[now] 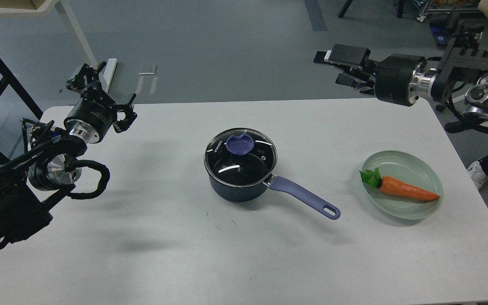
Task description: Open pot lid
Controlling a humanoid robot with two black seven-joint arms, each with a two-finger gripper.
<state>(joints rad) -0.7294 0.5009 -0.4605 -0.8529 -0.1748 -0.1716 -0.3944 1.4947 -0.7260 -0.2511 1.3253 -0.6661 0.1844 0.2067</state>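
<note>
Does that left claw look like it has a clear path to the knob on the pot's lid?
Probably yes: only bare table lies between the left claw and the lid, whose knob faces up uncovered.

A white surface point(163, 254) carries a lidded navy pot point(240, 186) at its centre, purple handle angled right, and, well apart, a pale green dish point(430, 180) holding a carrot point(405, 189).

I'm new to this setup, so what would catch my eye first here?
A navy saucepan sits mid-table, its glass lid on, lavender handle pointing right and toward the camera. To its right, a toy carrot lies in a pale green dish. Both black arms hover at the table's far corners.
</note>
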